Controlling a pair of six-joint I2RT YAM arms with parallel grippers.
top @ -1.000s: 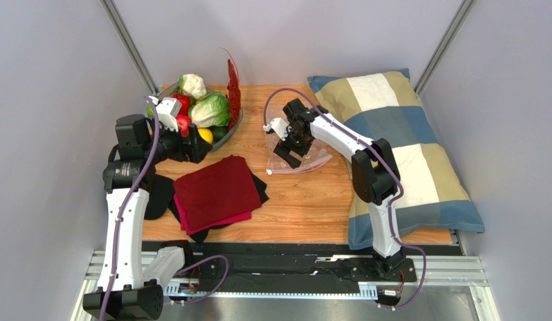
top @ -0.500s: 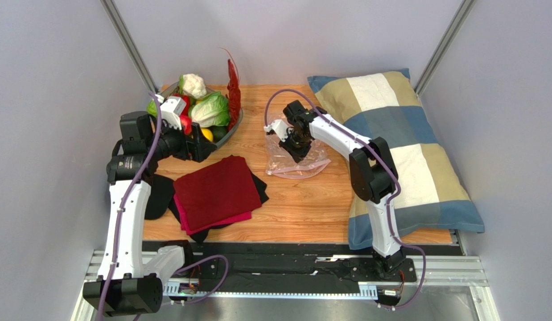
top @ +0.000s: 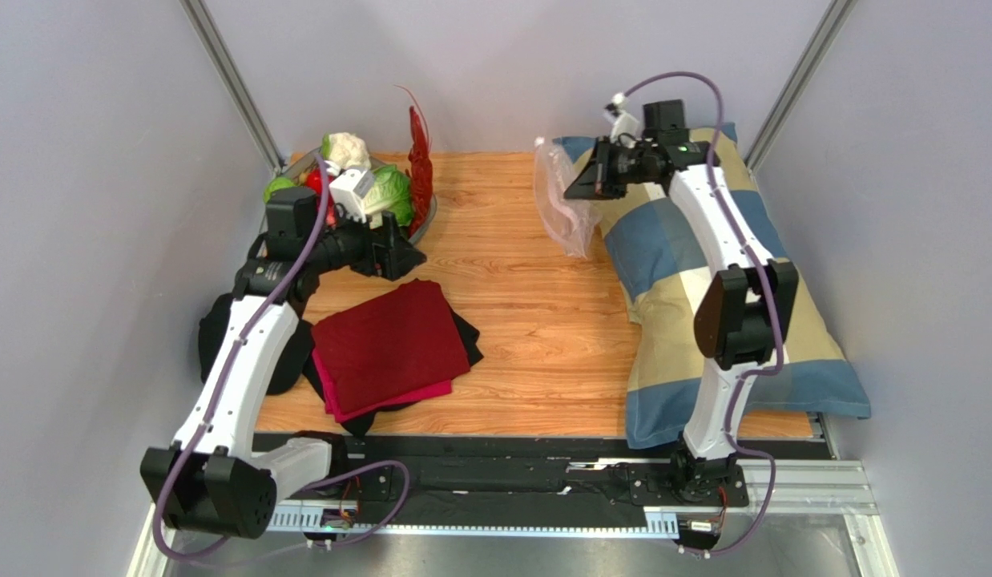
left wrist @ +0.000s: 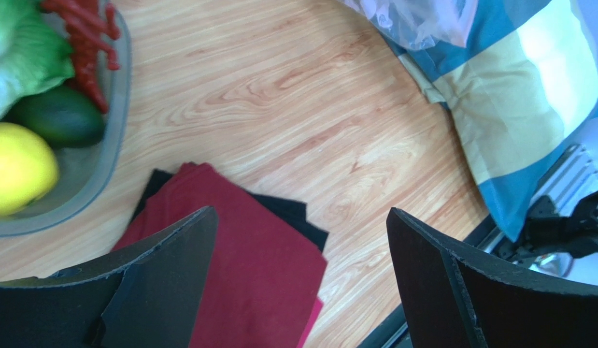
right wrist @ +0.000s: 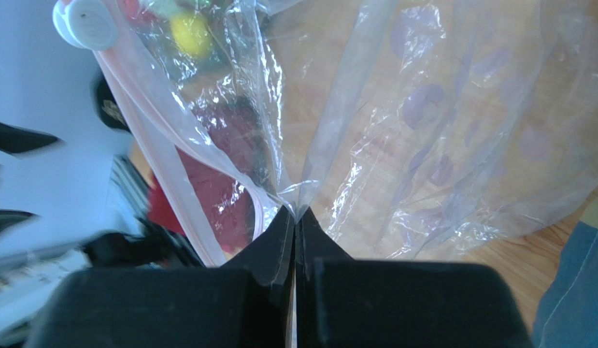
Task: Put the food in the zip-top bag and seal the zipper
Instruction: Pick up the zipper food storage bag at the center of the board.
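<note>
My right gripper (top: 582, 180) is shut on the clear zip-top bag (top: 561, 207), which hangs in the air by the pillow's left edge. In the right wrist view the jaws (right wrist: 296, 214) pinch a fold of the bag's film (right wrist: 440, 123). Its pinkish zipper (right wrist: 171, 170) runs down the left, with a white slider (right wrist: 84, 22) at the top. The food lies in a grey bowl (top: 430, 221) at the back left: a dark-red lobster (top: 418, 156), a green cabbage (top: 390, 190), a lemon (left wrist: 15, 170). My left gripper (top: 402, 257) is open and empty, just in front of the bowl.
A folded dark-red cloth (top: 387, 346) on black cloths lies at the table's front left, under my left fingers (left wrist: 168, 279). A checked pillow (top: 730, 289) covers the right side. Bare wood (top: 525, 325) lies between the cloth and the pillow.
My right gripper shut on the bag, lifted it off the table and carried it back and right towards the pillow. The left gripper swung right, from over the bowl to its front rim.
</note>
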